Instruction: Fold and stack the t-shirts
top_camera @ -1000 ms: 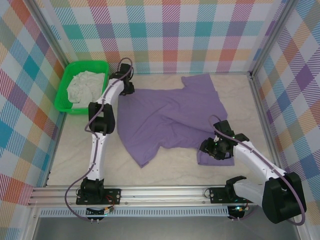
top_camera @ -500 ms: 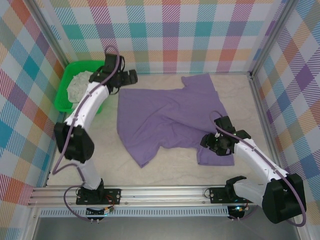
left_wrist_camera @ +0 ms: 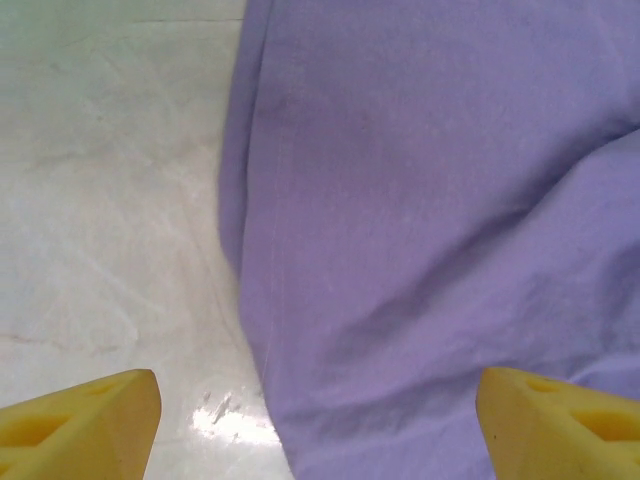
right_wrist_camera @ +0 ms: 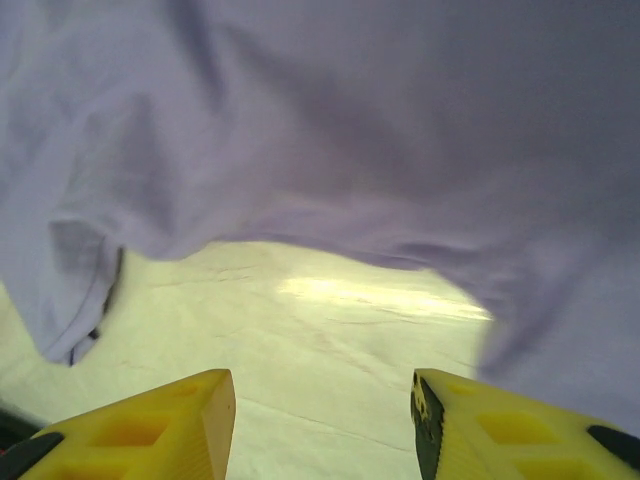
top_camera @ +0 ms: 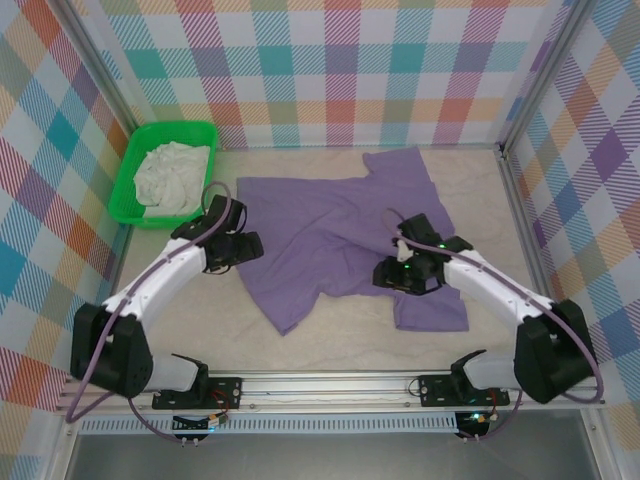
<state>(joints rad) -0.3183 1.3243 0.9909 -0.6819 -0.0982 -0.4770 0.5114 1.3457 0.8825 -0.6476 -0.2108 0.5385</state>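
Observation:
The lavender-purple t-shirt (top_camera: 320,225) lies spread and wrinkled across the middle of the table. My left gripper (top_camera: 252,248) hovers at its left edge. In the left wrist view the left gripper (left_wrist_camera: 318,430) is wide open, with the shirt's hem (left_wrist_camera: 262,330) running between the yellow fingertips (left_wrist_camera: 85,420). My right gripper (top_camera: 386,275) is at the shirt's near edge. In the right wrist view the right gripper (right_wrist_camera: 322,430) is open over bare table, with the purple cloth (right_wrist_camera: 400,140) just ahead. The off-white t-shirt (top_camera: 170,175) sits crumpled in the basket.
The green mesh basket (top_camera: 178,126) stands at the back left corner, against the plaid wall. Metal rails (top_camera: 330,385) run along the near edge. Bare table (top_camera: 190,320) lies near left of the shirt.
My left arm swung from the shirt's back left corner by the basket down to its left edge, and its jaws opened wide. My right gripper moved left and away from the near right sleeve.

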